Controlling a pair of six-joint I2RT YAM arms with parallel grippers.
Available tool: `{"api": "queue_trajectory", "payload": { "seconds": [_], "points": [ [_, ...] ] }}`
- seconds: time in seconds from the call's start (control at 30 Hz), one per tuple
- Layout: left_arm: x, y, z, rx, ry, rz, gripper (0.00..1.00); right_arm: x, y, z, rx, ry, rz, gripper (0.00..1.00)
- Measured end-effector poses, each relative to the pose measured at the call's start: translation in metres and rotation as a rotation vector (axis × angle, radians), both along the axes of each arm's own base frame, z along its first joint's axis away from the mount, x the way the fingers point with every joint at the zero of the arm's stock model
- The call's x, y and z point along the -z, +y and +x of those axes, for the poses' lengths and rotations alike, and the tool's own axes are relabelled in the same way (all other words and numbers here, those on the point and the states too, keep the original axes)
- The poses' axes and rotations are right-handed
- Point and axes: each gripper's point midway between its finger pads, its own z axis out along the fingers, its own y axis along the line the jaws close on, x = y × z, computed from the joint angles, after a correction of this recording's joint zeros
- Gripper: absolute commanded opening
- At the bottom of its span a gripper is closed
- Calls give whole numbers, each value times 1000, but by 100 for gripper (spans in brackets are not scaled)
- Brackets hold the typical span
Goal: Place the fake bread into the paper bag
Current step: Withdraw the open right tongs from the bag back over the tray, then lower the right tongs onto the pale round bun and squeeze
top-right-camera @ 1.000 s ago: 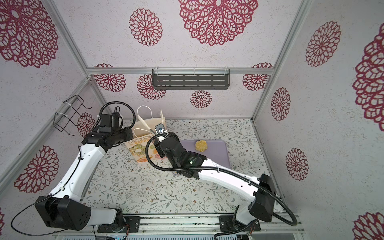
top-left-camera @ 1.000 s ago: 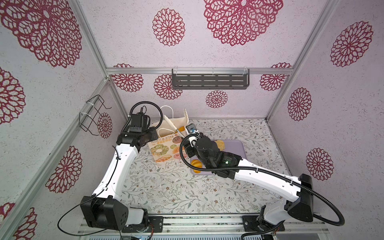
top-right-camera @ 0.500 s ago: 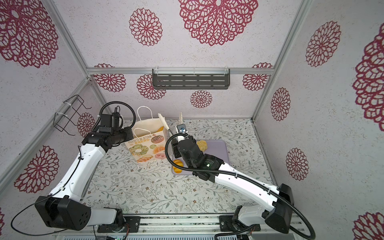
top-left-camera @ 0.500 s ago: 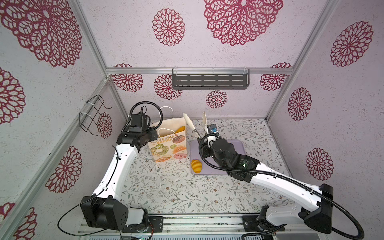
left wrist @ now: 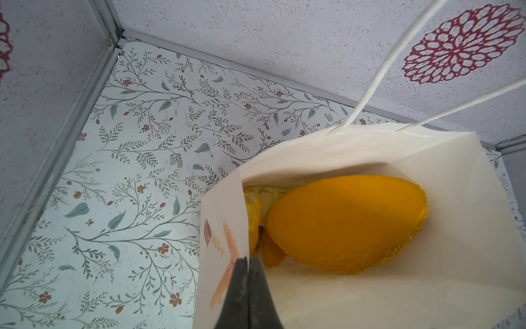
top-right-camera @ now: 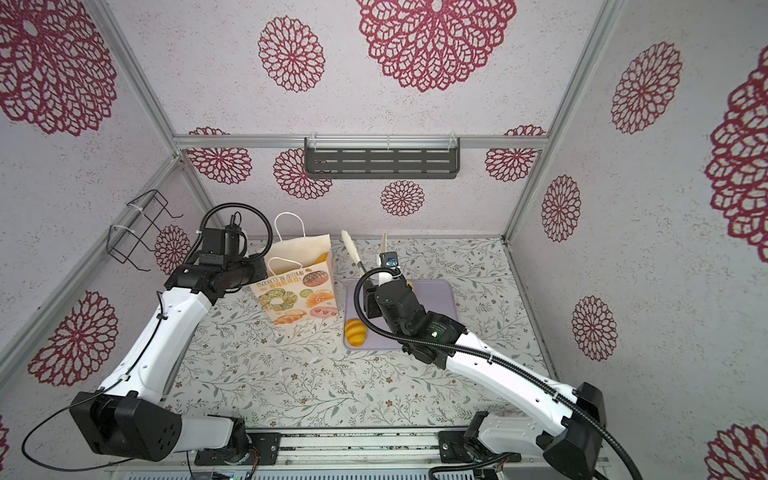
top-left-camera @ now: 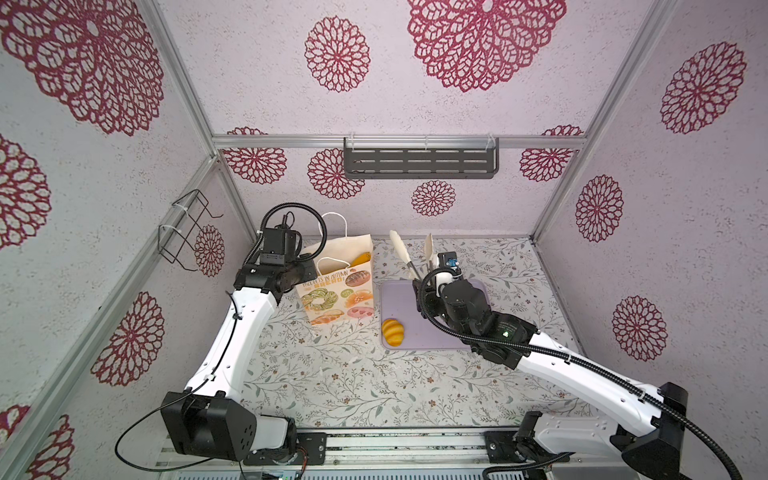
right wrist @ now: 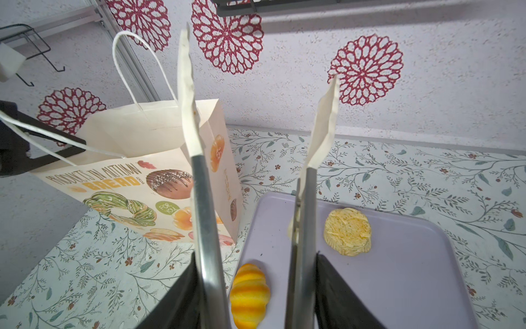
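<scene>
The paper bag [top-left-camera: 336,286] [top-right-camera: 295,286] stands upright at the back left. My left gripper [left wrist: 248,260] is shut on the edge of its mouth. An orange loaf [left wrist: 341,222] of fake bread lies inside the bag, with yellow pieces under it. My right gripper [right wrist: 256,256] holds metal tongs [right wrist: 205,199], whose cream tips are spread with nothing between them. The tongs hang above the lilac tray [right wrist: 412,270] [top-left-camera: 415,340]. On the tray lie a striped orange-yellow bun [right wrist: 250,294] [top-left-camera: 392,332] [top-right-camera: 355,331] and a pale cream bun [right wrist: 347,235].
A dark slotted shelf [top-left-camera: 419,162] hangs on the back wall and a wire rack [top-left-camera: 187,228] on the left wall. Patterned walls close in the floral table [top-left-camera: 353,374] on three sides. The bag stands just left of the tray.
My right arm has swung right with the tongs, from the bag's mouth to above the tray. The left gripper has kept its hold on the bag.
</scene>
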Motion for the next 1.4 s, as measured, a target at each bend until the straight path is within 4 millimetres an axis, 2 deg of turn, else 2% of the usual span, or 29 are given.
{"api": "queue_trajectory", "payload": {
  "seconds": [0.2, 0.43, 0.67, 0.87, 1.0, 1.2, 1.4],
  "points": [
    [0, -2, 0, 4, 1, 1, 0, 27, -12, 4, 35, 86, 7, 59],
    [0, -2, 0, 3, 1, 2, 0, 66, -56, 5, 144, 198, 65, 59],
    [0, -2, 0, 4, 0, 2, 0, 74, -85, 3, 210, 227, 148, 61],
    [0, -2, 0, 4, 0, 2, 0, 94, -106, 3, 259, 280, 205, 61],
    [0, -2, 0, 5, 0, 2, 0, 107, -111, 3, 265, 324, 225, 61],
    [0, -3, 0, 6, 1, 3, 0, 111, -110, 5, 244, 369, 274, 61],
    [0, -3, 0, 6, 0, 3, 0, 125, -108, 9, 240, 437, 294, 60]
  ]
}}
